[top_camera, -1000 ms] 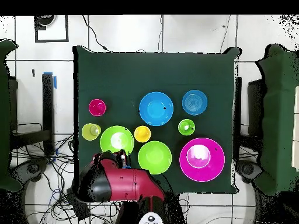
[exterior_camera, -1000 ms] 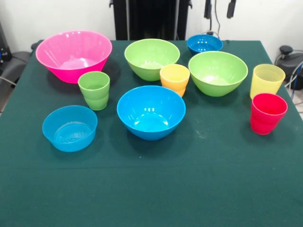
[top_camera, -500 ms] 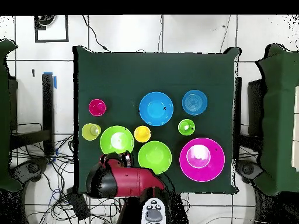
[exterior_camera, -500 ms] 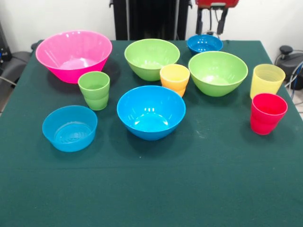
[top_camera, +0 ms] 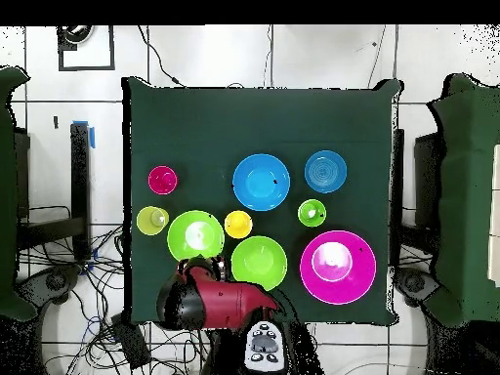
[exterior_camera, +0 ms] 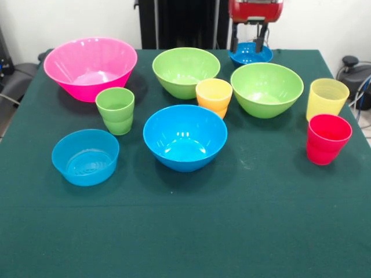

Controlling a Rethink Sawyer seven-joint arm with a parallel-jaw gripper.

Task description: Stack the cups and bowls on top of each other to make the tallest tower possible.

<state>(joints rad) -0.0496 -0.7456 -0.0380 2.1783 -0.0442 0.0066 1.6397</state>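
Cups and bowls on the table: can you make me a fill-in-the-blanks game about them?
1. The biggest bowl is ____.
2. The red cup stands right in front of the pale ____ cup.
3. The claw hangs over the small dark ____ bowl.
4. The orange-yellow cup sits between two ____ bowls.

Missing words: pink; yellow; blue; green
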